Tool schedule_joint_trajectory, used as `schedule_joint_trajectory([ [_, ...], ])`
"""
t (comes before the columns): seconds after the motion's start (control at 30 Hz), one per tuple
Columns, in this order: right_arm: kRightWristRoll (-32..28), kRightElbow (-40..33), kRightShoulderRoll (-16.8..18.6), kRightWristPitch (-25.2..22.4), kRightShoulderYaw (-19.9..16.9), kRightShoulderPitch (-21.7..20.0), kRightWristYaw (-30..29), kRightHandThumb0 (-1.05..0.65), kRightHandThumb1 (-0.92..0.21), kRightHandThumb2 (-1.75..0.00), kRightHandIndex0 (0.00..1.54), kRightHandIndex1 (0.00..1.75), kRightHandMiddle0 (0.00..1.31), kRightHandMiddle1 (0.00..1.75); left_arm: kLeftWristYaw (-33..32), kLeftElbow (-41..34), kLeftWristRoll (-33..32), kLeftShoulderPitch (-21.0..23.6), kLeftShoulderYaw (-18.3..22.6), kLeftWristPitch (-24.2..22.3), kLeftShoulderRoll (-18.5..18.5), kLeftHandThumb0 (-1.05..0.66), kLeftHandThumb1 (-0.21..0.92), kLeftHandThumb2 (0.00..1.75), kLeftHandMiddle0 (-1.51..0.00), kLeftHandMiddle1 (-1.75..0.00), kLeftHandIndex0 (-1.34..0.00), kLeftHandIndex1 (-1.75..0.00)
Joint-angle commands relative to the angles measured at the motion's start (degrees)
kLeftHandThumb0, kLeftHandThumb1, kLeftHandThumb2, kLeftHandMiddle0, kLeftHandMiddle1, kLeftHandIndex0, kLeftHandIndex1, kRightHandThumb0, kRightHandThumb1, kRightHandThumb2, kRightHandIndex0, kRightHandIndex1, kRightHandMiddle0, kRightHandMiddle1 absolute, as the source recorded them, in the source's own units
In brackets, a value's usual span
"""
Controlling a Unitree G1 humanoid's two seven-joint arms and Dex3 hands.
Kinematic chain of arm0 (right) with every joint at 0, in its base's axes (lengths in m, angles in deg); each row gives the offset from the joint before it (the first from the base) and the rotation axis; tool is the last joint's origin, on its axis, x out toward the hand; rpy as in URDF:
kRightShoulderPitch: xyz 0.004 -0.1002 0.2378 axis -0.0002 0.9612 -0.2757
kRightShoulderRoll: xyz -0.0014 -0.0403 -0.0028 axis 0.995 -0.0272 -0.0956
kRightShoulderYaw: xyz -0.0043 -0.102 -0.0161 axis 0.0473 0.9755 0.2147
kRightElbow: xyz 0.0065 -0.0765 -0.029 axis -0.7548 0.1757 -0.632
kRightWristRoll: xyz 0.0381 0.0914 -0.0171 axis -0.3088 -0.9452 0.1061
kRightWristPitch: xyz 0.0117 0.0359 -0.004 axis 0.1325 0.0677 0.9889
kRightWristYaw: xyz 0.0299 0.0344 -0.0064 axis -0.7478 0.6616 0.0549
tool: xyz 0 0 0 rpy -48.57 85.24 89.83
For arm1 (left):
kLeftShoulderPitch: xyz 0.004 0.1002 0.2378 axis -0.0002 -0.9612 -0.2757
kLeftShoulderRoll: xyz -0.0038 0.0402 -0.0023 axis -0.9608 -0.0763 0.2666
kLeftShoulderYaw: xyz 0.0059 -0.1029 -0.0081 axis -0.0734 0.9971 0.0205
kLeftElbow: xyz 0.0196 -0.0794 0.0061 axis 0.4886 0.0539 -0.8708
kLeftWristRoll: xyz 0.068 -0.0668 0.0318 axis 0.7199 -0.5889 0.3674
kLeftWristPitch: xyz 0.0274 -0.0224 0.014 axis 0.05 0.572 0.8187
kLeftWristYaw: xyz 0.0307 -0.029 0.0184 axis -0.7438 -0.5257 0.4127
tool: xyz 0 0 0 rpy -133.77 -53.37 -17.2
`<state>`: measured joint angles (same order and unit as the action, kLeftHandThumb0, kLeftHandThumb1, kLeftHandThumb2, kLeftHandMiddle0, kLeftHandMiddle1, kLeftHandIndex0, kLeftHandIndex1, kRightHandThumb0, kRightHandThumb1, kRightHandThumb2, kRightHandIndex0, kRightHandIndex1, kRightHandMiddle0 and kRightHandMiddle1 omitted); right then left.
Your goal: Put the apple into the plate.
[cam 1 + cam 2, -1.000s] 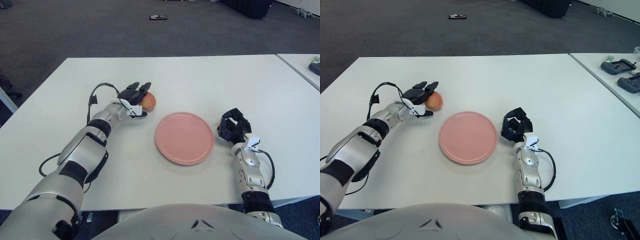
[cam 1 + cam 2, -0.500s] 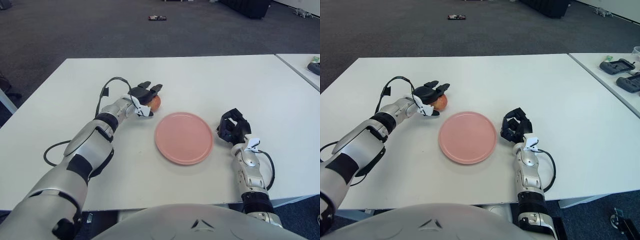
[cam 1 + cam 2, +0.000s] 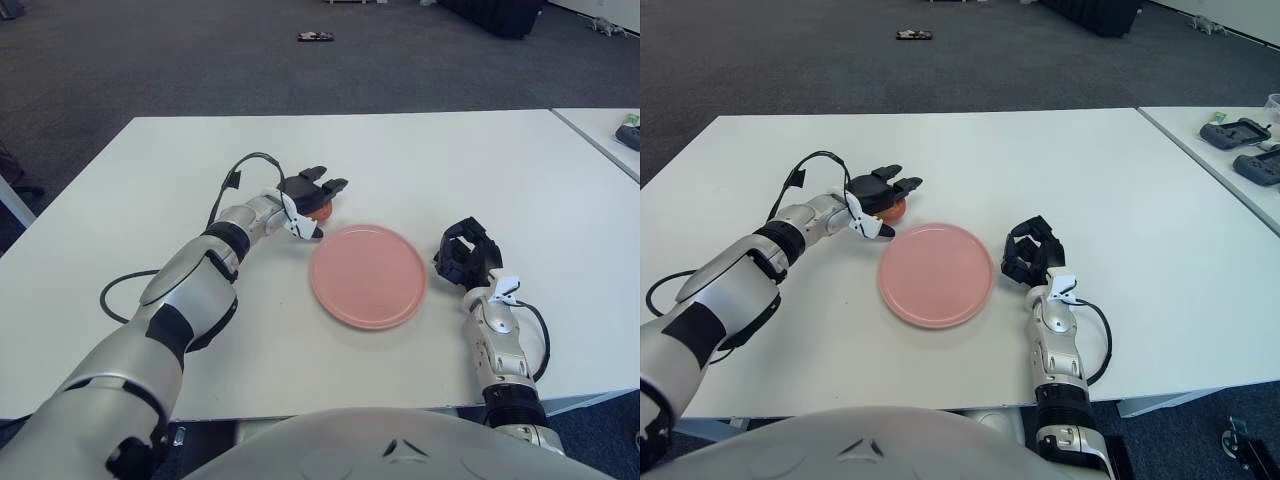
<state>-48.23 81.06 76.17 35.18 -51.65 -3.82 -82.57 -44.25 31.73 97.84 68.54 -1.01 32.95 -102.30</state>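
**Left hand open over the apple beside the plate**

The left hand [image 3: 310,192] reaches across the white rectangular table [image 3: 420,160], its dark fingers [image 3: 328,184] draped over the top of the small round reddish-orange apple [image 3: 319,209] and its thumb low on the near side, but the hand is still open. Only a sliver of the apple shows beneath the fingers. Whether the fruit touches the tabletop or is lifted just clear of it cannot be told.

The apple sits just beyond the upper left rim of the flat round pink plate [image 3: 368,275], close to it but not over it. The plate itself lies near the middle of the table, bare of contents.

A black cable [image 3: 236,175] loops up from the left wrist and back along the silver forearm.

The right hand [image 3: 463,253] shows just to the right of the plate, its black fingers curled inward around nothing.
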Motion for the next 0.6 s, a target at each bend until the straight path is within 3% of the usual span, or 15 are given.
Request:
schedule_joint_trajectory([
  [0.0,0.2,1.9,0.8,-2.9,-0.1,2.1,-0.6,-0.43,-0.46,-1.15,0.70,1.67,0.49,1.75,1.8,1.0,1.9,-1.5,-1.7,0.6,0.5,-0.96,0.69,0.73,0.00,0.00,0.00,-0.29],
  [0.57,-0.4,2.5,0.9,-2.4,-0.3,2.0,-0.5,-0.43,-0.46,-1.14,0.71,1.69,0.49,1.75,0.5,1.5,3.4,-0.4,-3.4,0.9,1.7,-0.93,0.70,0.72,-0.03,-0.03,0.00,-0.44],
])
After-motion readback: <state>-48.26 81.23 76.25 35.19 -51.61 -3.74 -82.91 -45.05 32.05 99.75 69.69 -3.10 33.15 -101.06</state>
